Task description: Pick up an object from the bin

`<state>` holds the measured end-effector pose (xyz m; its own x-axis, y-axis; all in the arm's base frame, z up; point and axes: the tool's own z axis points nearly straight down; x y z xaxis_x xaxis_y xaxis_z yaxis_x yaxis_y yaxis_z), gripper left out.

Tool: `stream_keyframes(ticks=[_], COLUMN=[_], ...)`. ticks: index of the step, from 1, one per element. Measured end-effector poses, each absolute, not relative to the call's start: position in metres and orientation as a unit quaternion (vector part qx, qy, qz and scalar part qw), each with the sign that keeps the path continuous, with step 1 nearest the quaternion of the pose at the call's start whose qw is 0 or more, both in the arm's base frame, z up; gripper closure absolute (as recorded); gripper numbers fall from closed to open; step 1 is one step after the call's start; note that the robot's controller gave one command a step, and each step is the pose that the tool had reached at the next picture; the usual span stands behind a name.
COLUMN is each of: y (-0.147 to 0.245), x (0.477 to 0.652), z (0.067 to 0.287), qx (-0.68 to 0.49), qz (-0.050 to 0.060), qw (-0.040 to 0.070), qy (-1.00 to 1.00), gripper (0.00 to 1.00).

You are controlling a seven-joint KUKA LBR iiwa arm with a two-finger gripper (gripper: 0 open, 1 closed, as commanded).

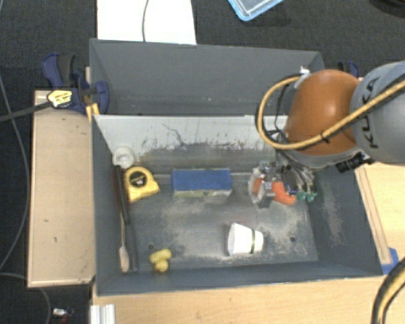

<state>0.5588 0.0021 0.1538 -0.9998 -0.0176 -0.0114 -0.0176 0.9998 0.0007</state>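
Grey bin (pixel 209 79) is holding a white cup (pixel 244 239) and blue block (pixel 201 182) while the gripper (pixel 282 192) is hanging right of the block, wide or narrow I cannot tell

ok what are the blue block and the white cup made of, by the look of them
Blue block: likely sponge or foam, matte, with a yellowish layer along its near edge. White cup, lying on its side: smooth plain white, plastic or paper; the look leaves that open.
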Motion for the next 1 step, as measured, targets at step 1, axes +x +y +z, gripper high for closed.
stream_keyframes(ticks=[1], y=[-0.0095], x=[0.5646], z=[0.2155], qx=[-0.003], qz=[0.001], qw=[0.004], qy=[1.0], gripper=[1.0])
